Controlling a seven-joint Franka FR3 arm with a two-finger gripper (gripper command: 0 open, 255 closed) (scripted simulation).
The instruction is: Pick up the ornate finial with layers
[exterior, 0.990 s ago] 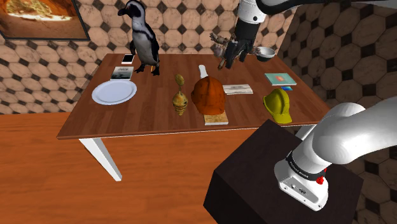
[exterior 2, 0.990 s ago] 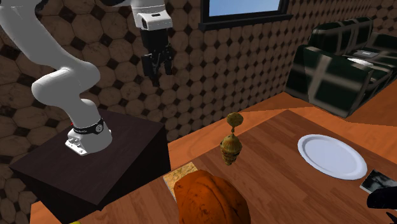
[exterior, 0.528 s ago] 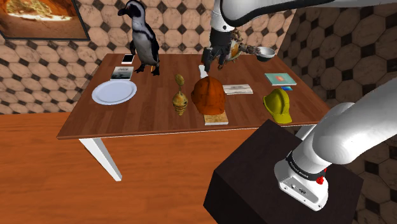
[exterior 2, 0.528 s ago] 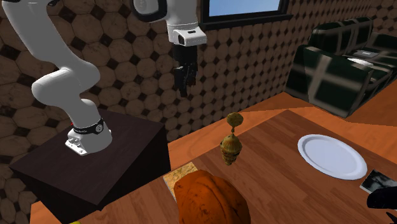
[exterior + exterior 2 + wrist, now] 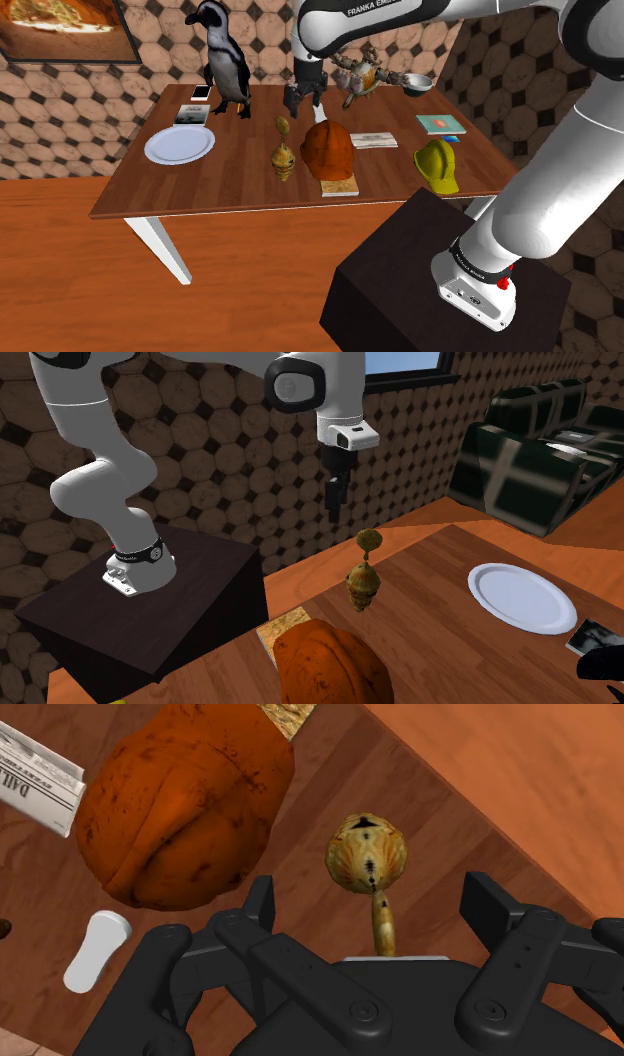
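Observation:
The ornate finial point(image 5: 283, 152) is golden-brown with a round knob over stacked layers. It stands upright near the middle of the wooden table point(image 5: 230, 190). In the second exterior view the finial point(image 5: 362, 580) stands below and slightly right of my gripper point(image 5: 333, 512). My black gripper point(image 5: 305, 106) hangs above the table, just behind the finial and slightly to the shoulder view's right. Seen from the wrist, the finial point(image 5: 367, 854) lies between and beyond the spread fingers of my gripper point(image 5: 372, 896), untouched. The gripper is open and holds nothing.
An orange-brown hat point(image 5: 328, 150) on a book sits close beside the finial. Around it are a penguin figure point(image 5: 222, 55), a white plate point(image 5: 179, 145), a newspaper point(image 5: 373, 140), a yellow hat point(image 5: 437, 165), a crab point(image 5: 358, 72) and a bowl point(image 5: 417, 83). A white bottle-like piece point(image 5: 96, 949) lies behind the orange-brown hat.
The arm has swung toward the shoulder view's left, from over the table's back right to just behind the finial. The fingers stayed open. Nothing on the table has moved.

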